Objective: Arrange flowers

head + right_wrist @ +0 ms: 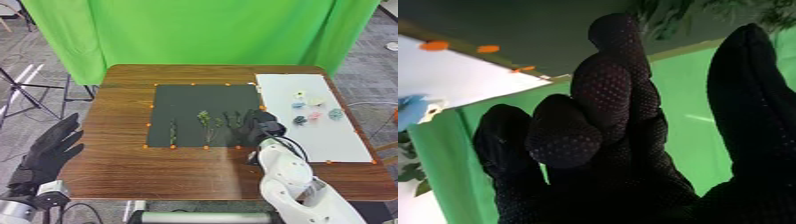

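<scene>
- In the head view, the left hand (49,150) is seen beside the left edge of the brown worktop (169,175), released, with its fingers extended.
- The right hand (259,122) is placed at the right edge of the dark mat (187,100), near the right sprig (233,120).
- On this mat, a thin sprig (173,132) and a bushier middle sprig (204,118) are also laid, apart from each other.
- On the white sheet (289,82), to the right, a pink flower (314,116), a dark green rosette (299,120) and other small heads are grouped.
- In the right wrist view, the right hand (602,90) is seen released, its thumb kept apart from the loosely bent fingers; green leaves (673,17) are seen beyond the fingertips.
</scene>
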### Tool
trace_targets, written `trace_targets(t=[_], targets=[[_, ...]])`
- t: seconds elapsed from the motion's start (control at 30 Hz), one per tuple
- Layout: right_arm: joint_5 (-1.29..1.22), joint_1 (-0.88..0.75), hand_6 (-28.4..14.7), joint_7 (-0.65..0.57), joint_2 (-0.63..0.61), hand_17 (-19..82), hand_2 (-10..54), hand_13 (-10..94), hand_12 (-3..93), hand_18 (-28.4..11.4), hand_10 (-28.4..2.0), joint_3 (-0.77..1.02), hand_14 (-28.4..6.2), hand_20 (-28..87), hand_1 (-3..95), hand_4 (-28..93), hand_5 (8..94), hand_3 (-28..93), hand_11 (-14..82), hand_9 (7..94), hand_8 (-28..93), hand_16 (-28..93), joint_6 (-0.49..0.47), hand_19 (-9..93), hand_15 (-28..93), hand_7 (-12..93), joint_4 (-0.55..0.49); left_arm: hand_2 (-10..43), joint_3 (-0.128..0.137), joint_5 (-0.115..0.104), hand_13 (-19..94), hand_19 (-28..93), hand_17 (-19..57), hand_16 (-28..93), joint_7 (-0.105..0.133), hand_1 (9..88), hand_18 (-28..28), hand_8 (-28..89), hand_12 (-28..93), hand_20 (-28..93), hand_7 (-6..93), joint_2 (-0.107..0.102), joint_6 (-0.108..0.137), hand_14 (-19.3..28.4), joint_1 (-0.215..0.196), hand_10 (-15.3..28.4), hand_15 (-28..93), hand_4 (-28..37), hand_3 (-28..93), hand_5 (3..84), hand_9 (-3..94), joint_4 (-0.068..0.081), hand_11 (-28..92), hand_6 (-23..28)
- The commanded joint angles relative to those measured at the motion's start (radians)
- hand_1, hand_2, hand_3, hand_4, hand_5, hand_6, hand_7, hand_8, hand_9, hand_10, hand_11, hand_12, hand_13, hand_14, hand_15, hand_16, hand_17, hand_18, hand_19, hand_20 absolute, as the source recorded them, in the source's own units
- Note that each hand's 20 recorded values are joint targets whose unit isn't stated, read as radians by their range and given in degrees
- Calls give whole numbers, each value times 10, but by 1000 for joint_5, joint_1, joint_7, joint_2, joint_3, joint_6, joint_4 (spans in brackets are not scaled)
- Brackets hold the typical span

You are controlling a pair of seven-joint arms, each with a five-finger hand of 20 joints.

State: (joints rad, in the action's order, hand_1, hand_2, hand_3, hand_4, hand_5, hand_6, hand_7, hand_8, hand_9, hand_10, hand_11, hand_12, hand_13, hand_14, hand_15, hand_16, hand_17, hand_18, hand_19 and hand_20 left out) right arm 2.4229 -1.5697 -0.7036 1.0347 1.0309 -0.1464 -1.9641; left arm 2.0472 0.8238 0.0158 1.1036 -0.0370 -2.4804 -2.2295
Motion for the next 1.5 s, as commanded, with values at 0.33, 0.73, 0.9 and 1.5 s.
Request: trace_targets(t=[0.33, 0.73, 0.9, 1.5], targets=[[-6, -20, -53, -79, -152, 283, -94, 555, 305, -217, -156, 196, -124, 563, 272, -255, 496, 812, 411, 543, -141, 301, 105, 902, 744, 365, -6, -45, 15, -4, 107, 321, -123, 101, 10, 246, 166, -93, 228, 106, 175, 0, -3, 104, -14, 77, 110, -263, 688, 208, 151, -4, 76, 3], [30, 5, -63, -19, -189, 152, -95, 375, 247, -209, -152, 179, -124, 539, 297, -263, 349, 875, 274, 378, -137, 181, 62, 763, 665, 324, 140, -44, 15, -4, 108, 320, -122, 101, -4, 247, 166, -93, 227, 105, 175, 1, 2, 104, -6, 77, 110, -264, 688, 208, 151, -5, 77, 3], [25, 2, -63, -28, -192, 147, -95, 373, 244, -208, -154, 191, -121, 540, 300, -266, 347, 879, 257, 380, -133, 173, 1, 756, 658, 318, 139, -44, 19, -6, 108, 320, -122, 101, -15, 247, 166, -93, 227, 105, 175, 1, 0, 104, -4, 77, 108, -263, 687, 208, 151, -8, 77, 2], [51, -5, -3, 21, -183, 225, -95, 631, 379, -210, -80, 146, -58, 548, 395, -281, 533, 827, 322, 655, -11, 271, 129, 799, 598, 471, 222, -41, 38, -11, 108, 322, -123, 101, -13, 248, 167, -93, 225, 105, 175, -11, 14, 104, 0, 78, 110, -263, 685, 208, 151, -10, 78, 3]])
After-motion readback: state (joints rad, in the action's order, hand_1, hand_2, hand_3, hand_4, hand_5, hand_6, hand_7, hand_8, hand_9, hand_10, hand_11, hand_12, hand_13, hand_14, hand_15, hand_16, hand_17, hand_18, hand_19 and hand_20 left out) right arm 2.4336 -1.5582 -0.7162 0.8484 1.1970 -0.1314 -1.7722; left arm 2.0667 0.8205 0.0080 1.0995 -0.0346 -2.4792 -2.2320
